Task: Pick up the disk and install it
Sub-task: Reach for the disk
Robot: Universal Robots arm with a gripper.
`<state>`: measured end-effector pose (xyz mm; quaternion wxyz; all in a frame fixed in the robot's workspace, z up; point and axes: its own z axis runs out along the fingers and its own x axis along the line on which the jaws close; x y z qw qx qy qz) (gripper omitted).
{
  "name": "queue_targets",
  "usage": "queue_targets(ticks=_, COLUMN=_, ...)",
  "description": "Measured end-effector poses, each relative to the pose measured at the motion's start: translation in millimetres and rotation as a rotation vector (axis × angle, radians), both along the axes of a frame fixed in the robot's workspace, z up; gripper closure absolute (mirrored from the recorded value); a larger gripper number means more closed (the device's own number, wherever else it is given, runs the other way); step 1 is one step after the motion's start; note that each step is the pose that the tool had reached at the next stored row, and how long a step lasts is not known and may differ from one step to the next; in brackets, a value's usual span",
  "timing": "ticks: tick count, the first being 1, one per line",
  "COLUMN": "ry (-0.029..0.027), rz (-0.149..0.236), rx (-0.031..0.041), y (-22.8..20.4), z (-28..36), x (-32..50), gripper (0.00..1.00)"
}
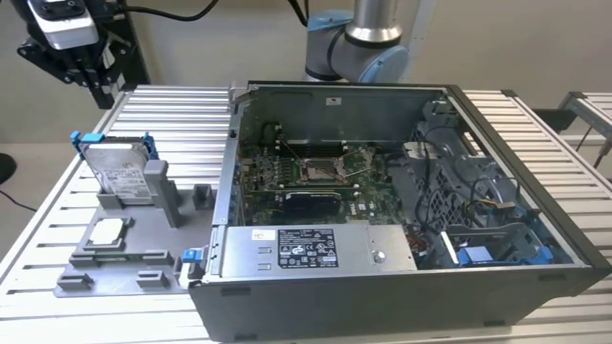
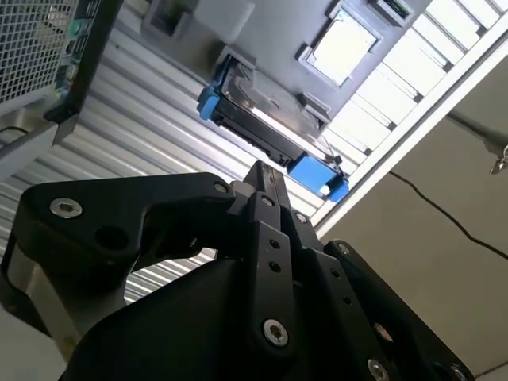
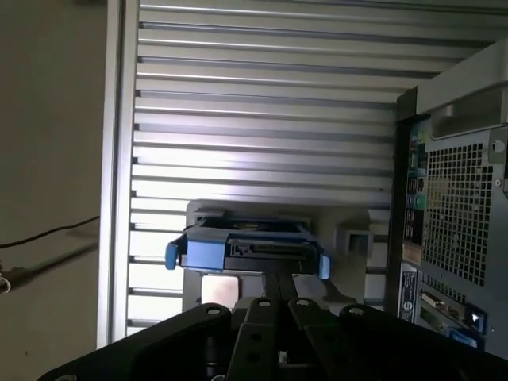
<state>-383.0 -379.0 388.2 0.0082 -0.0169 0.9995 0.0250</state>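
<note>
The disk (image 1: pixel 119 169) stands upright on edge in a slot of the grey holder (image 1: pixel 143 247) at the exterior view's left, silver with a white label and a blue frame. My gripper (image 1: pixel 99 87) hangs high above and behind it, well apart, with black fingers that look shut and nothing between them. In both wrist views the disk (image 2: pixel 266 131) (image 3: pixel 246 248) lies just beyond the closed fingertips (image 2: pixel 263 176) (image 3: pixel 279 287), seen edge-on with its blue corners showing.
An open computer case (image 1: pixel 402 215) fills the middle of the slatted aluminium table (image 1: pixel 163 107), with its motherboard and a blue-latched drive bay (image 1: pixel 488 251) at the exterior view's right. A small square processor chip (image 1: pixel 107 231) rests on the holder in front of the disk.
</note>
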Motion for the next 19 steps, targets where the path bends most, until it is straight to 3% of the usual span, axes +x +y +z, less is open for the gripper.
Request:
queue_targets(ticks=12, ry=0.0038, rz=-0.011, rx=0.0, y=0.0, z=-1.2, x=-23.3, gripper=1.0)
queue_targets(ticks=19, ry=0.0097, rz=-0.011, rx=0.0, y=0.0, z=-2.2, x=-33.2, gripper=1.0)
